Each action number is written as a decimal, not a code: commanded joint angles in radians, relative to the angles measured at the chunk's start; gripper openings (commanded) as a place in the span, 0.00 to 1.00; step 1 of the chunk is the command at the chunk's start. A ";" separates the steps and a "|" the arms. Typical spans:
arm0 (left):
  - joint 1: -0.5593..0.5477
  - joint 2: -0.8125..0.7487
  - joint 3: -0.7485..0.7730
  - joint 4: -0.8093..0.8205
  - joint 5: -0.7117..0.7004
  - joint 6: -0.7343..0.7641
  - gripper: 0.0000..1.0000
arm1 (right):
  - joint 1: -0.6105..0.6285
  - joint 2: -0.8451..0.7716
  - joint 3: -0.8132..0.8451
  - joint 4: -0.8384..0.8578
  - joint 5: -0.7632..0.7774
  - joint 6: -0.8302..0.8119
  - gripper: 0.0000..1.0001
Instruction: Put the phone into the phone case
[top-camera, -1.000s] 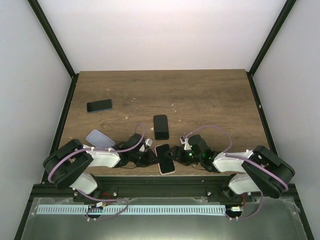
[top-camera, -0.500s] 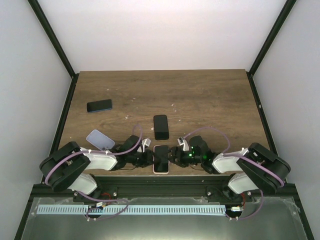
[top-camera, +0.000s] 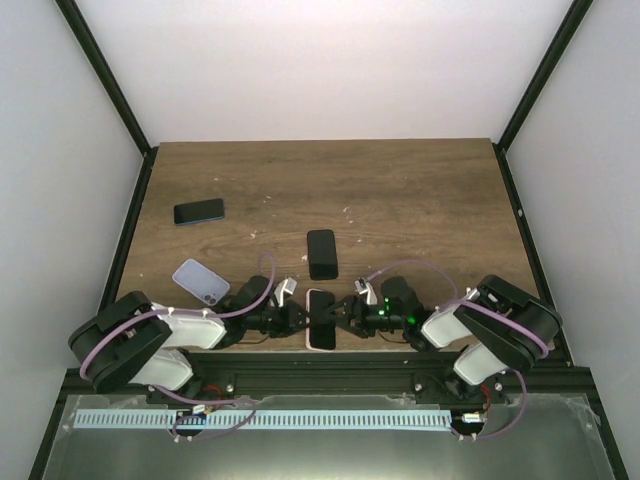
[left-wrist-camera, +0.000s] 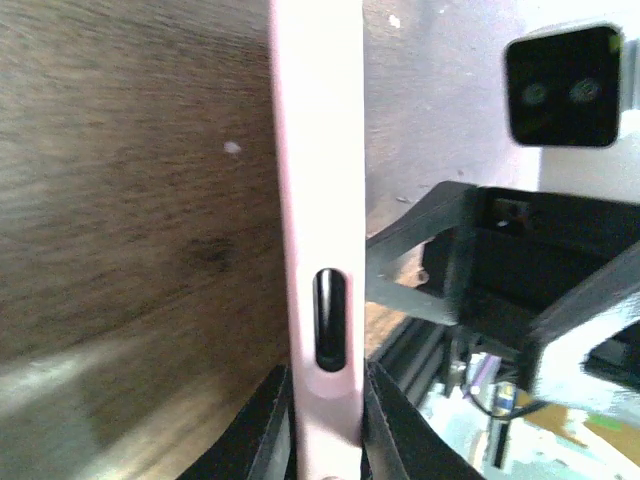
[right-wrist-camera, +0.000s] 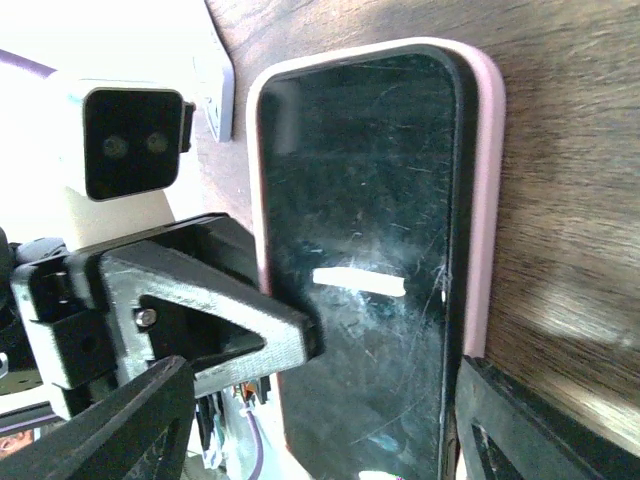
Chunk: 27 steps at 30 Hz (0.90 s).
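We see a brown table (top-camera: 420, 200), wood-grained with darker streaks, between plain white walls (top-camera: 330, 70). At lower centre of the top view lies a phone (right-wrist-camera: 370, 220) with a black screen in a pale pink phone case (left-wrist-camera: 318, 150) (the glass shows fine pale scratches in the right wrist view). Just above it sits an all-black phone (top-camera: 321, 253). At upper left is a dark phone (top-camera: 199, 211) with a bluish rim, and below that a lavender phone (top-camera: 201, 280). The left arm (top-camera: 190, 325) and right arm (top-camera: 450, 325) are white and black, looped with purple cables (top-camera: 420, 263).
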 joint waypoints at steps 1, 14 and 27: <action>-0.012 -0.044 -0.003 0.132 0.071 -0.037 0.14 | 0.015 -0.053 -0.014 0.142 -0.036 -0.005 0.69; -0.012 -0.296 0.016 0.155 0.170 -0.035 0.09 | 0.009 -0.660 0.010 -0.473 0.162 -0.148 0.87; -0.012 -0.478 0.094 0.077 0.231 -0.075 0.10 | 0.006 -0.801 0.093 -0.400 0.065 -0.064 0.85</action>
